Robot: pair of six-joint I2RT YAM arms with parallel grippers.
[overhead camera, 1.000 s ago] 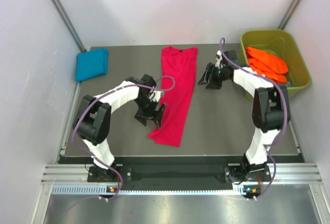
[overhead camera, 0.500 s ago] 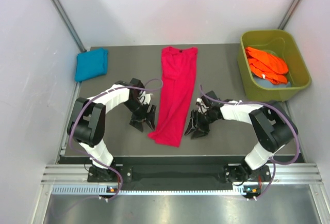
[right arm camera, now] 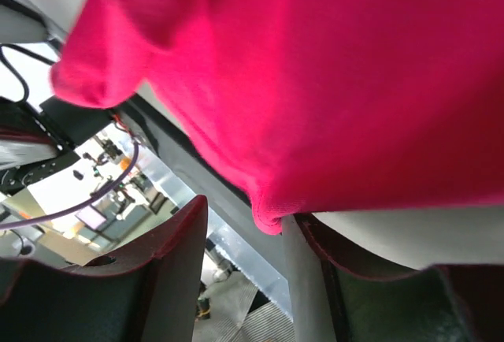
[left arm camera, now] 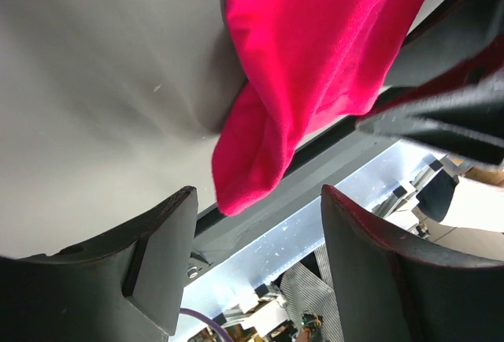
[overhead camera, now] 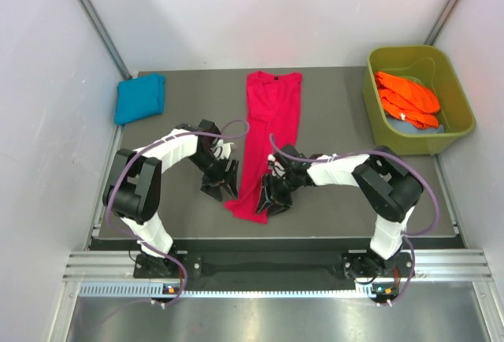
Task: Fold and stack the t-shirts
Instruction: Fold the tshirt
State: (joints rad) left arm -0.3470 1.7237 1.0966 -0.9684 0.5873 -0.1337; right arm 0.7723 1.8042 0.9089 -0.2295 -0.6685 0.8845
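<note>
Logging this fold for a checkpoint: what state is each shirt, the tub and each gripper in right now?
crimson-pink t-shirt: folded into a long strip, lying flat.
teal-blue t-shirt: folded, far-left corner.
orange t-shirts: crumpled in the olive-green tub.
olive-green tub: upright.
left gripper: open at the strip's near-left corner.
right gripper: open at its near-right corner.

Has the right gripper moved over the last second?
Yes. The right gripper swung away from the green tub, toward the near edge and leftward, onto the pink shirt.
</note>
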